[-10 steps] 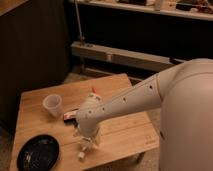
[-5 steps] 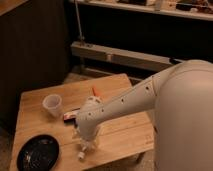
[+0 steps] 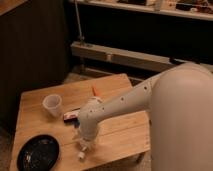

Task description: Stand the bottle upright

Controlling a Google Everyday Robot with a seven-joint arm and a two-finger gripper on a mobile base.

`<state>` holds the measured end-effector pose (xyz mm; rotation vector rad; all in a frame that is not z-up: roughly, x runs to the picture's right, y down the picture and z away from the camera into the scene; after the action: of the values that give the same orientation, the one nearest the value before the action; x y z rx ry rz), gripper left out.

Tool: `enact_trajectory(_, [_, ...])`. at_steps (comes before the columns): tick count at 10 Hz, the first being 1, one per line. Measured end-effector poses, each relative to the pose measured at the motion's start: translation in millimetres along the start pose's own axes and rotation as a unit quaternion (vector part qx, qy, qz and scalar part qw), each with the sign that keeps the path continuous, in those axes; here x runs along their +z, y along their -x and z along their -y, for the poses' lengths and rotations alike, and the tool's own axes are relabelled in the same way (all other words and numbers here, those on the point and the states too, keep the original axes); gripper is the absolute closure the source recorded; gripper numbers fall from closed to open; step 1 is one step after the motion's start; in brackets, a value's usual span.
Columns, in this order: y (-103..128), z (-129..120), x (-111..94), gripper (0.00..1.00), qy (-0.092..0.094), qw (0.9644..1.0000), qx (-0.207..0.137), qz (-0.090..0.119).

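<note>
My arm reaches over the wooden table (image 3: 125, 132) from the right and bends down near its front edge. The gripper (image 3: 82, 148) points down at the tabletop there, with its fingers spread. A small whitish piece, which looks like part of the bottle (image 3: 80, 156), shows right under the gripper. The gripper hides the rest of it, so I cannot tell whether it lies flat or stands, or whether the fingers touch it.
A translucent cup (image 3: 52, 105) stands at the left of the table. A black plate (image 3: 39, 152) sits at the front left corner. A dark and red flat packet (image 3: 71, 116) lies behind the gripper. A small orange item (image 3: 95, 91) lies further back.
The gripper has moved slightly lower near the table's front edge. The things on the table have not moved.
</note>
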<state>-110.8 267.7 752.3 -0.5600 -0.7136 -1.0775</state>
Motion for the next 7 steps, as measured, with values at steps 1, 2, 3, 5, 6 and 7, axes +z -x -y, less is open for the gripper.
enact_trajectory(1, [-4.9,-3.5,-6.2,0.25,-0.016,0.9994,0.0,0.03])
enact_trajectory(2, [-9.5,-4.9,-15.1,0.25,-0.026,0.9987,-0.001,0.044])
enact_trajectory(3, [-11.8,-4.4,-23.5,0.25,-0.027,0.9987,-0.007,0.043])
enact_trajectory(5, [-10.7,-3.3,-21.2,0.25,-0.014,0.9988,-0.021,0.041])
enact_trajectory(6, [-8.0,-2.1,-17.8,0.25,-0.005,0.9986,-0.029,0.044])
enact_trajectory(7, [-4.9,0.0,-13.7,0.25,0.004,0.998,-0.038,0.051])
